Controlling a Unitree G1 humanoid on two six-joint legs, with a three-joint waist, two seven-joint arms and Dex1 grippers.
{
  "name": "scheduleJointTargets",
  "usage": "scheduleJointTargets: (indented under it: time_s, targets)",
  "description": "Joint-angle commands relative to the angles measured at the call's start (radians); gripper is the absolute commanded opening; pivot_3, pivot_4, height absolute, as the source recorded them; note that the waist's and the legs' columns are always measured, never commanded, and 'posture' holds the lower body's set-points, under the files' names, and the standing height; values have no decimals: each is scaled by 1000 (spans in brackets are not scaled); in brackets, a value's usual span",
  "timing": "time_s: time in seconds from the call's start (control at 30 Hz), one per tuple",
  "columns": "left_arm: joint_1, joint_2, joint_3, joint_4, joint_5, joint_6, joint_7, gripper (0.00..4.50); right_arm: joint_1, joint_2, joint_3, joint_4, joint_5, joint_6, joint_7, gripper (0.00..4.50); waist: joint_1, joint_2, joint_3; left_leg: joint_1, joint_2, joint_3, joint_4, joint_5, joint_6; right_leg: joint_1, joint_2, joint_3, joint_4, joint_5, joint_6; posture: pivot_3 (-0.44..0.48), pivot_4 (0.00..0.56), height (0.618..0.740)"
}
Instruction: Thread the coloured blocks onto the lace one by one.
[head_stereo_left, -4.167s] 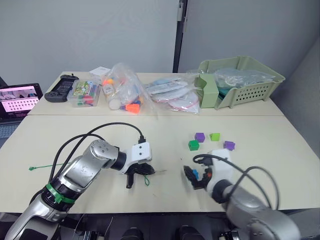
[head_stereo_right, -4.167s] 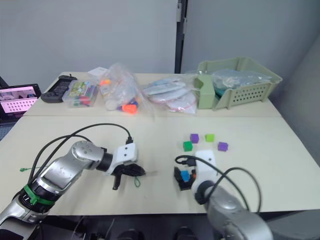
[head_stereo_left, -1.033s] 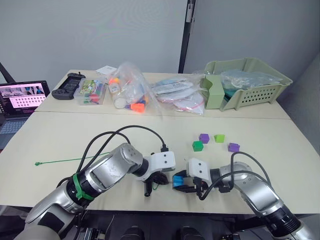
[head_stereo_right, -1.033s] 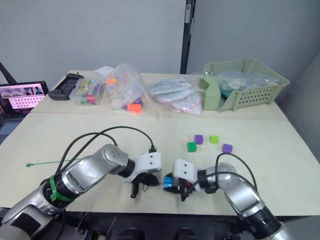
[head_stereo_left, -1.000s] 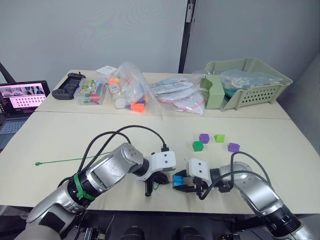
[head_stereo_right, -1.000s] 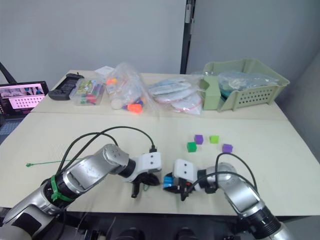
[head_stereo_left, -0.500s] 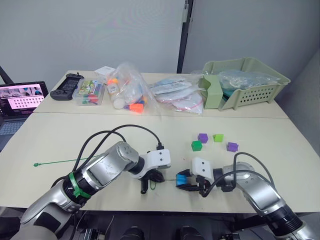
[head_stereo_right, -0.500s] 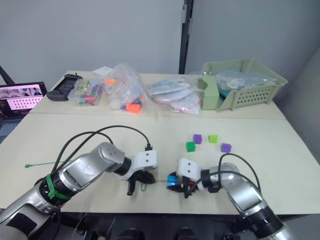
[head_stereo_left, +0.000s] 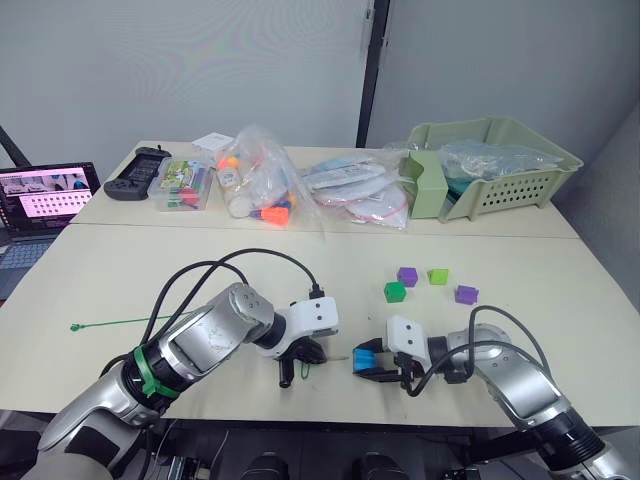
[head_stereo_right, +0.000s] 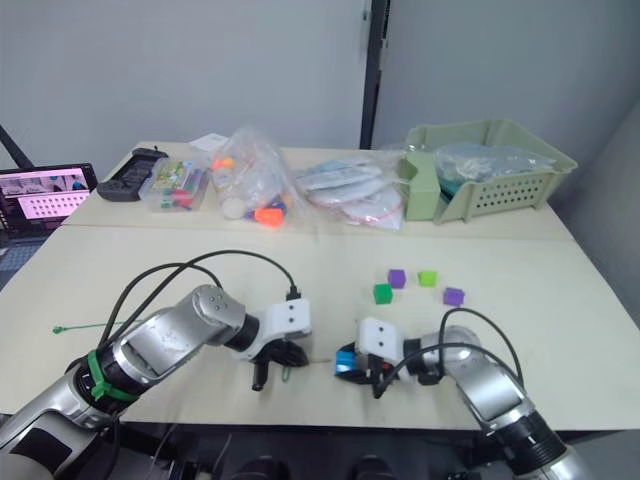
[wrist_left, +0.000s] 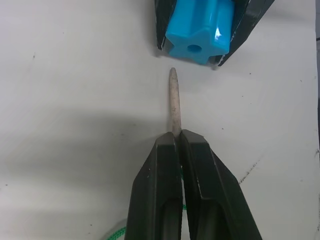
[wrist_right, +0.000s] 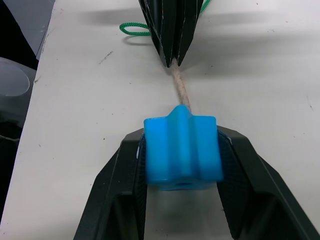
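Grippers now closer than four seconds back: my right gripper (head_stereo_left: 366, 362) clamps bright blue block (wrist_left: 199, 33); left gripper (wrist_left: 174, 141) pinches lace (wrist_left: 173, 102) tip just short of hole, near table's (head_stereo_left: 560, 300) front edge. Nothing threaded; four blocks (head_stereo_left: 407, 275) wait right of centre.

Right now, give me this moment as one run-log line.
left gripper: shut on lace tip | right gripper: shut on blue block | tip aimed at block hole, not yet in | four blocks wait on table
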Motion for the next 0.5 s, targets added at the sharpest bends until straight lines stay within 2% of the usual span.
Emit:
scheduleJointTargets:
  time_s: [0.03,0.5]
  targets:
    - [-29,-11,6,-27,-6,4,1,0,3,-10,22,1,-35,16,6,1370,0,0,0,0,0,0,0,0,0,0,0,0,0,0,0,0,150,740]
    - [-49,-52,0,-12,-9,1,9,0,-18,10,36,-38,-42,52,6,1370,-2,0,0,0,0,0,0,0,0,0,0,0,1,0,0,0,150,740]
